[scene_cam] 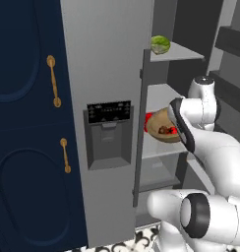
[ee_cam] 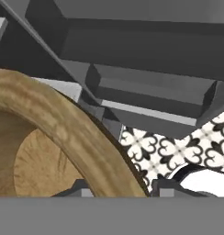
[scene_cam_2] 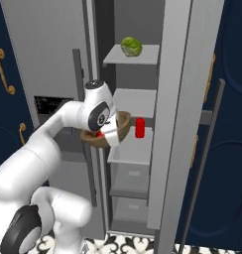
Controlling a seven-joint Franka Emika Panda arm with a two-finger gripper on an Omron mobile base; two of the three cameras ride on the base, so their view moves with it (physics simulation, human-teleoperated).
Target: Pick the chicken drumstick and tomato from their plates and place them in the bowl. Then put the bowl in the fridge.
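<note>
1. While the fridge (scene_cam: pixel 107 74) stands with its right door swung open, the arm reaches in at middle-shelf height, and the gripper (ee_cam: pixel 118 190) has its fingers on either side of the wooden bowl's (scene_cam: pixel 160 129) rim, so it's clamped on the bowl.
2. The bowl hangs tilted in front of the middle shelf (scene_cam_2: pixel 138 101), just at the shelf's front edge; can't tell if it's touching anything there.
3. Inside the bowl you can make out the chicken drumstick (scene_cam: pixel 165 130) as a dark brown lump, with the tomato (scene_cam: pixel 174 131) right beside it.
4. A red can-shaped item (scene_cam_2: pixel 140 127) sits just behind the bowl.
5. A green cabbage-looking thing (scene_cam_2: pixel 131 46) is up on the top shelf.
6. Patterned floor tiles (ee_cam: pixel 178 147) show below the fridge drawers.
</note>
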